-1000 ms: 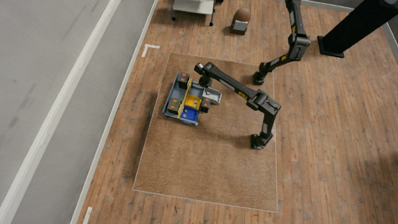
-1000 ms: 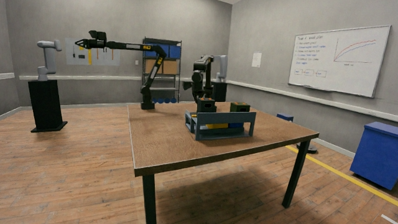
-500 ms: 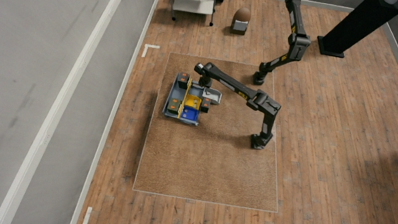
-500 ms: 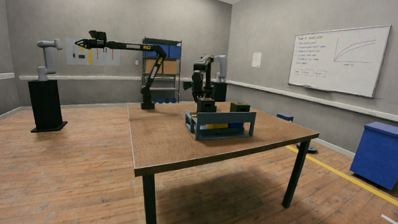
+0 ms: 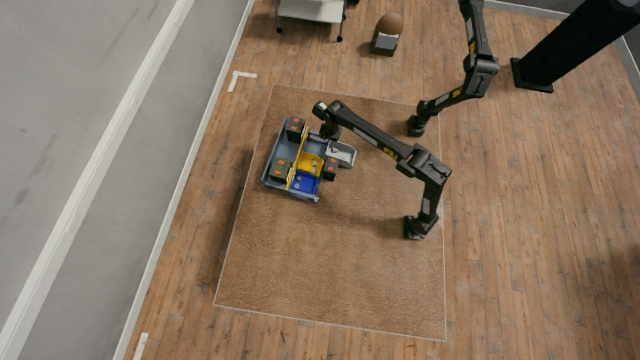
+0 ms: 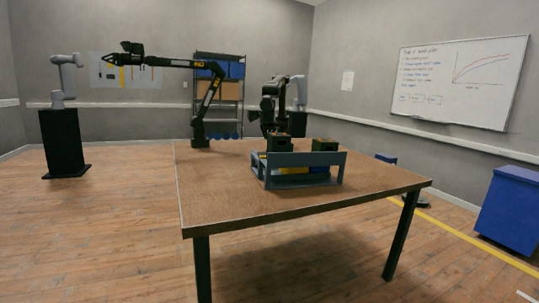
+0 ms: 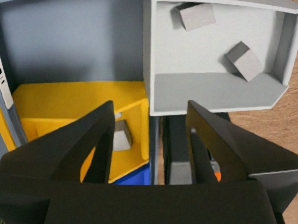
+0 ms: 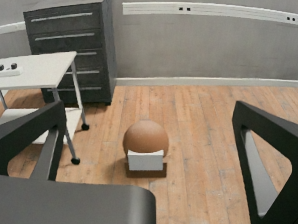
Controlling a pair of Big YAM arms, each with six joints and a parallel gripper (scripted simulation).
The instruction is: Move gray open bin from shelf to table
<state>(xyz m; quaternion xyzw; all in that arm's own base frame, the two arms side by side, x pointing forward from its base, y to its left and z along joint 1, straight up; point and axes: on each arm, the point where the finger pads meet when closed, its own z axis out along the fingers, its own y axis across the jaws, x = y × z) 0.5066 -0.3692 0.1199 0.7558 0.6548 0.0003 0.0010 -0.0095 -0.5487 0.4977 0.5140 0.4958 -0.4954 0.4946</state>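
The gray open bin [image 5: 341,152] sticks out of the blue-gray shelf [image 5: 293,160] on its side toward the arms. In the left wrist view the gray bin [image 7: 213,56] holds two gray blocks [image 7: 242,60]. The yellow bin [image 7: 73,112] sits beside it, and in the overhead view the yellow bin [image 5: 311,164] and the blue bin [image 5: 306,183] stand in the shelf. My left gripper [image 7: 150,110] hovers over the gray bin's near corner, fingers partly open, gripping nothing. It also shows in the overhead view [image 5: 327,132]. My right gripper [image 6: 109,57] is open, high and far from the table.
Several dark boxes with orange marks [image 5: 295,127] sit on the shelf's top. The shelf [image 6: 301,166] stands near the table's left edge in the overhead view. A brown dome on a gray block [image 8: 145,144] lies on the floor below the right gripper.
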